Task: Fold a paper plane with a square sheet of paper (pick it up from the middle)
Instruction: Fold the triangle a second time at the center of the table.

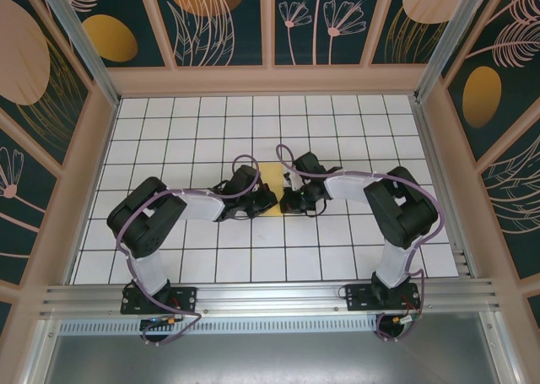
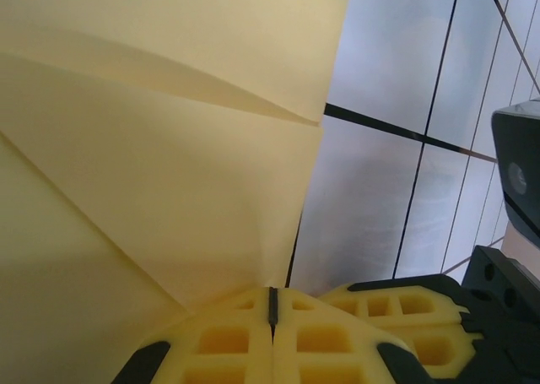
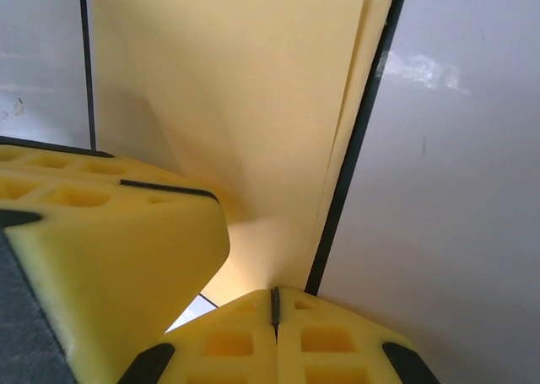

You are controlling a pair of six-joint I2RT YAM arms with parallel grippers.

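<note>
Top external view: a thin, creased yellow square sheet of paper [image 1: 269, 178] lies on the white gridded worktop [image 1: 169, 257]. My left pincer [image 2: 272, 295] is clamped shut on it. My right pincer [image 3: 274, 295] is shut, tips against it. It looks featherlight and floppy, so I'd pinch the doubled edges.

Yellow square sheet of paper [image 1: 270, 175], yellow fingers [image 2: 224, 342], white table [image 1: 211, 122] with black grid lines, teal floral walls [image 1: 228, 21].
</note>
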